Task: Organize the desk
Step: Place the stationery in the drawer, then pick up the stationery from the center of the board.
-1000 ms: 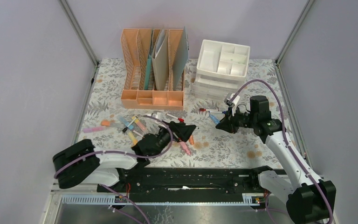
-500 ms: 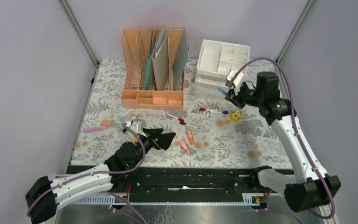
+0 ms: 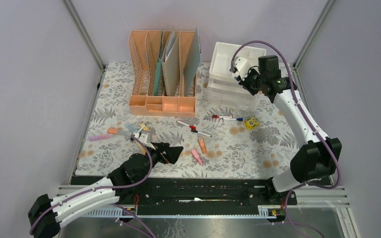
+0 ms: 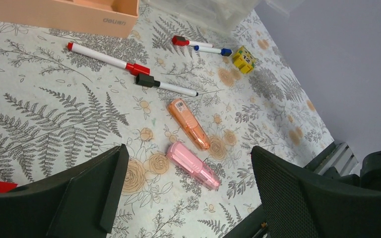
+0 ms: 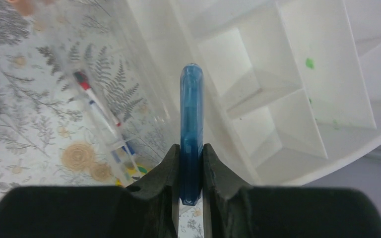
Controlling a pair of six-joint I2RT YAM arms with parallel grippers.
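Desk point(image 3: 238, 153) lies flat beneath both arms, strewn with pens point(image 4: 104, 57), judged light, stiff and slippery (grip mid-barrel). Right gripper point(image 5: 191, 153) pinches a blue highlighter point(image 5: 191, 109) by its lower barrel above the white drawer unit point(image 5: 297, 74). Left gripper point(image 3: 171, 150) gapes wide, empty.

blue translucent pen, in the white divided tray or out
Out: the right gripper clamps the blue translucent pen, which points over the white divided tray's compartments without lying in one.
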